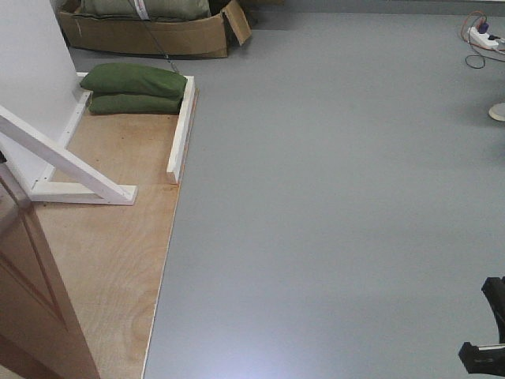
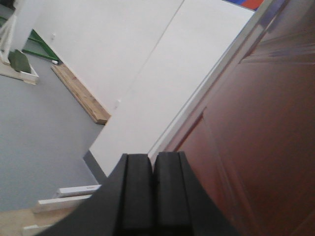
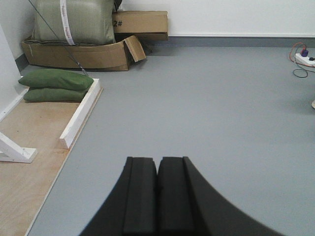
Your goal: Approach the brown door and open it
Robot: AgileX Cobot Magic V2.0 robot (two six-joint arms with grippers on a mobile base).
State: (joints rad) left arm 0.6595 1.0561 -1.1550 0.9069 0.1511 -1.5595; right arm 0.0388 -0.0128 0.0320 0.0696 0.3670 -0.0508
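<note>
Plainly, the left gripper (image 2: pixel 153 162) is empty, jaws pressed together. The tall glossy reddish-brown panelled wooden door (image 2: pixel 261 128) rises close beside it, at the robot's left edge in the front view. The right gripper (image 3: pixel 157 164), likewise closed on nothing, faces mostly grey floor (image 3: pixel 206 98). I judge the left arm nearer; no handle shows.

A bare test room or lab: grey floor (image 1: pixel 331 197), a door (image 1: pixel 31 308) at a plywood base (image 1: pixel 110 260) with white braces (image 1: pixel 63 162), green sandbags (image 1: pixel 134 80), cardboard boxes (image 3: pixel 140 22), a power strip (image 1: pixel 483 35).
</note>
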